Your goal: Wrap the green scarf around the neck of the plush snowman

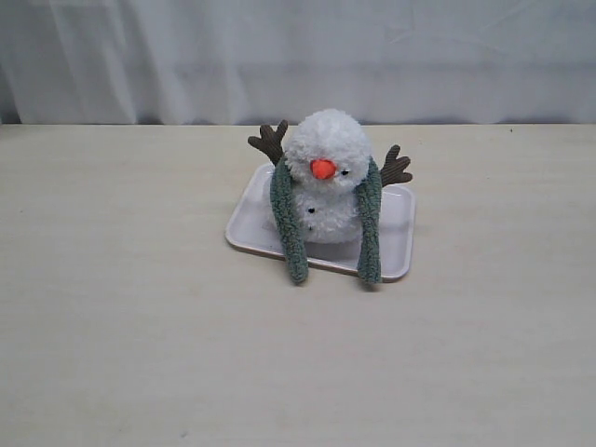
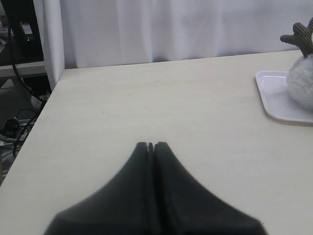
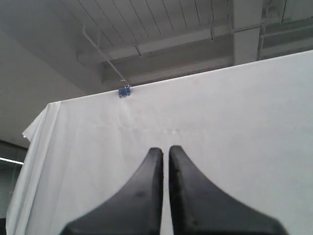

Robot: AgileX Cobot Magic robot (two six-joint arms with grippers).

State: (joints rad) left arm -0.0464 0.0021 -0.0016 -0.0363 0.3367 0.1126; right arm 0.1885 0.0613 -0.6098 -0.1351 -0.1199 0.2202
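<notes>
Now the green scarf (image 1: pixel 291 233) lies behind the plush snowman's neck (image 1: pixel 324 189), ends hanging uncrossed down to the tray (image 1: pixel 247 220) near the counter's (image 1: pixel 140 326) far edge. We hold left end effector (image 2: pixel 151 145) and right end effector (image 3: pixel 165 151) pressed together, empty, clear so nothing tugs it.

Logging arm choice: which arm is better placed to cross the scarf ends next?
Left, probably: the left gripper faces the tabletop with the snowman in view; the right gripper points up at the curtain.
</notes>
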